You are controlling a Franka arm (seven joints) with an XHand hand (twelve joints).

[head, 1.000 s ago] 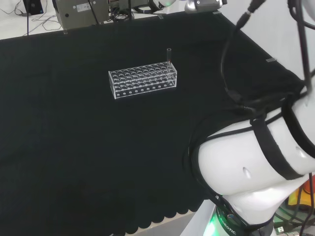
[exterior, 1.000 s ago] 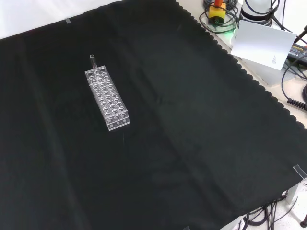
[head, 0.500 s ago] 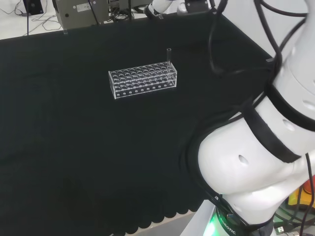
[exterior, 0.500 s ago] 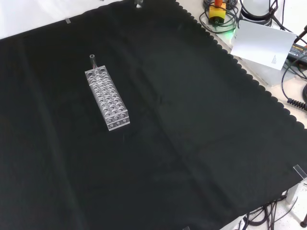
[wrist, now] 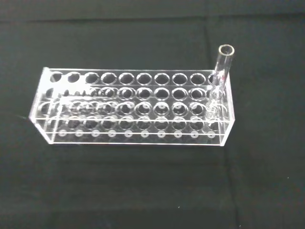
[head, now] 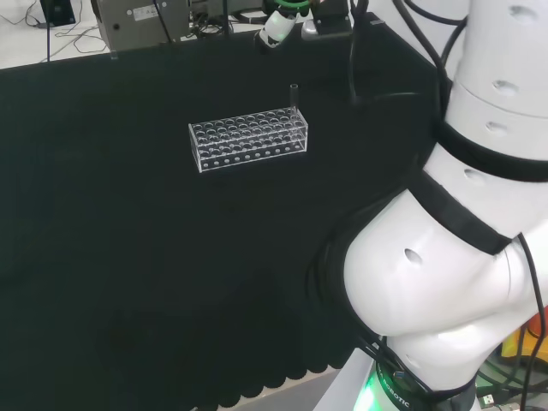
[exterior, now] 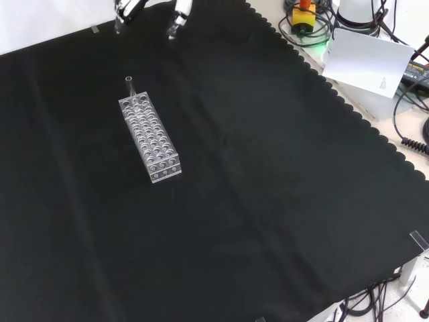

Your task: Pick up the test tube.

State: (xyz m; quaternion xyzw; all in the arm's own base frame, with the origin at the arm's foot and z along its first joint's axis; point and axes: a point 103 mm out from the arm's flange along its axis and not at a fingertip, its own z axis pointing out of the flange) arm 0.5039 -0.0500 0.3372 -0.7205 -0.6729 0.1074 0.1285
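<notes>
A clear test tube (head: 294, 95) stands upright in a corner hole at the right end of a clear plastic rack (head: 248, 142) in the head view. The front view has the test tube (exterior: 129, 85) at the rack's (exterior: 151, 139) far end. The wrist view brings the test tube (wrist: 222, 71) and the rack (wrist: 133, 110) close, and the rack's other holes look empty. My hand (exterior: 178, 15) comes in at the front view's top, beyond the tube and above the cloth, with its fingers spread apart and holding nothing. In the head view the hand (head: 276, 26) hangs behind the tube.
Black cloth (exterior: 268, 201) covers the bench around the rack. The arm's white links (head: 445, 257) stand large at the head view's right. A white box (exterior: 367, 64) and cables lie off the cloth's far right corner in the front view.
The arm has swung over the bench, and its links have shifted in the head view. The hand has come into the front view's top edge. The tube and rack have not moved.
</notes>
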